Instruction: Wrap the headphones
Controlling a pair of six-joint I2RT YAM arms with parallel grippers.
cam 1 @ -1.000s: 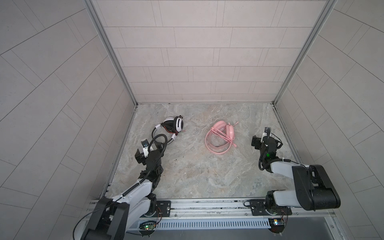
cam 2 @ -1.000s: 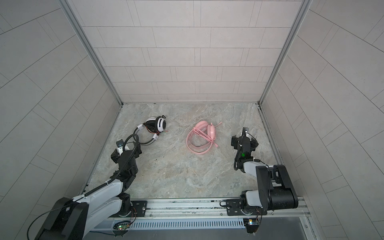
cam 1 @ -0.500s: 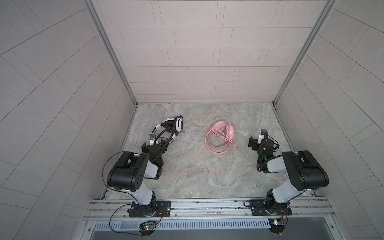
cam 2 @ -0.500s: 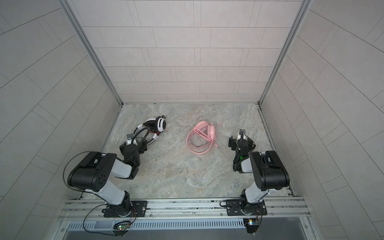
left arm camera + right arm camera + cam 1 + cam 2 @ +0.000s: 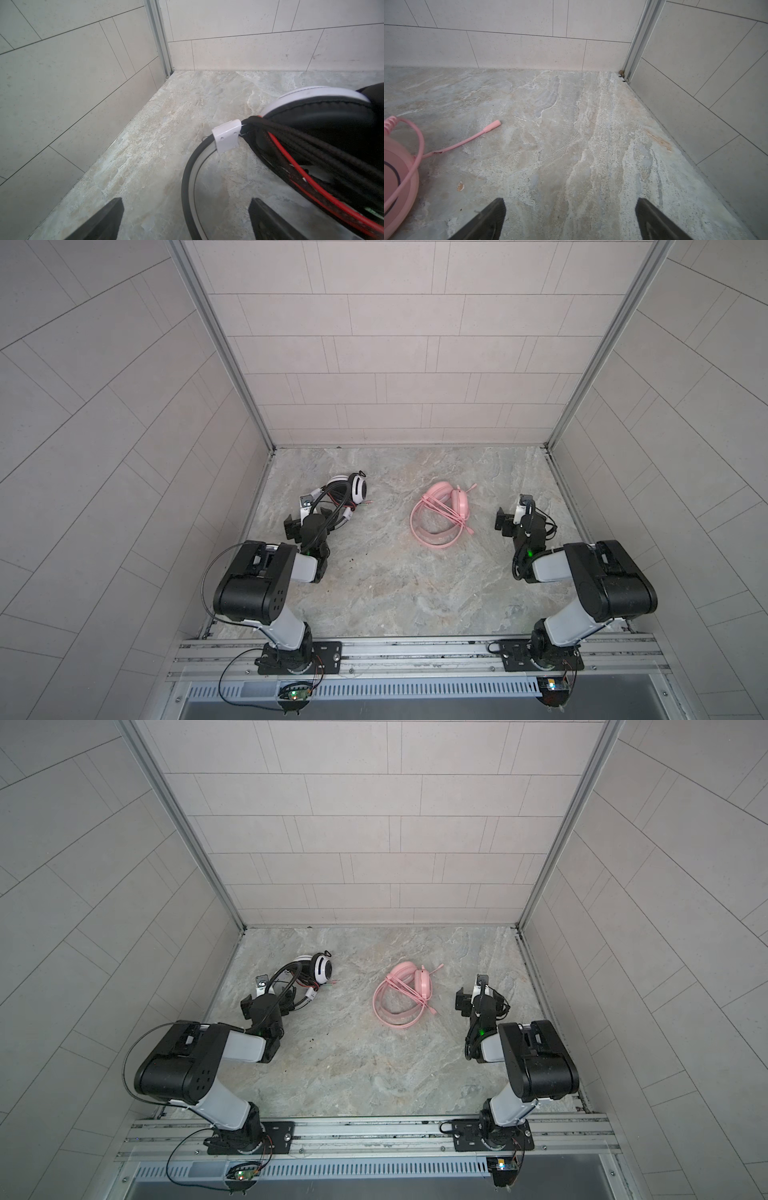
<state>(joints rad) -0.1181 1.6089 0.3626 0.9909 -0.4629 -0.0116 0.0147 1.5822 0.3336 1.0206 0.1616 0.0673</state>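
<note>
Headphones lay in two sets on the marbled tabletop [image 5: 415, 593], both in its far half. The white headset [image 5: 357, 489] was toward the left side, near the left wall, its white cups with black pads close together and its black headband [image 5: 186, 172] looping out toward the front. A black and red cord [image 5: 307, 158] was bunched across it and ran along a pad in the left wrist view. The pink headset [image 5: 438, 494] lay near the middle, a little to the right and well apart from the white one. Its cups were together at the far end, its pink band [image 5: 434, 542] curved toward the front, and its thin pink cord [image 5: 446, 512] was drawn in several strands across cups and band. A thin pink stalk [image 5: 492, 126] with a thicker tip stuck out from one cup and rested on the stone. The left gripper [image 5: 300, 515] sat low at the near end of the white headset with its jaws spread wide. In the left wrist view the black headband passed between the two fingers [image 5: 108, 218], clear of both where they showed, so nothing was gripped. The right gripper [image 5: 513, 512] stood just to the right of the pink headset, apart from it, its jaws likewise spread wide over bare stone and holding nothing. Pale tiled walls [image 5: 395, 364] closed the tabletop in on three sides, and both arms rose from a metal rail [image 5: 415, 655] along the front edge
</note>
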